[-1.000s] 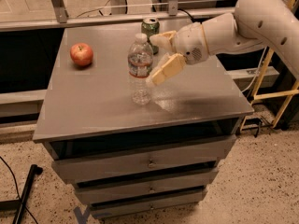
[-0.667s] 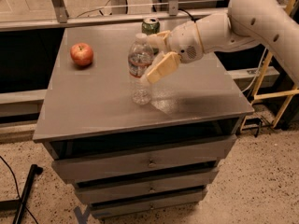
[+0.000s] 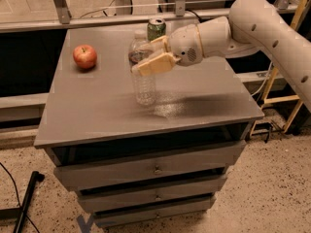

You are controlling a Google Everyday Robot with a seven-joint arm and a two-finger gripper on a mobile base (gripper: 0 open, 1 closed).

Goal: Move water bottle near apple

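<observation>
The water bottle (image 3: 144,84) is clear plastic with a label band and stands upright near the middle of the grey tabletop (image 3: 97,115). My gripper (image 3: 151,53) reaches in from the right at the bottle's upper half. It is half open and closing, with one tan finger (image 3: 155,64) in front of the bottle and the other behind it. The bottle's base rests on the table. The red apple (image 3: 85,56) lies at the far left of the tabletop, well apart from the bottle and the gripper.
A green soda can (image 3: 156,28) stands at the back edge of the table, just behind the gripper. The table is a drawer cabinet (image 3: 155,169). A railing (image 3: 97,21) runs behind it and a wooden frame (image 3: 291,81) stands to the right.
My gripper has moved left from beside the bottle, so its fingers now stand on either side of the bottle's upper half. The bottle has shifted slightly left; the apple and can have stayed in place.
</observation>
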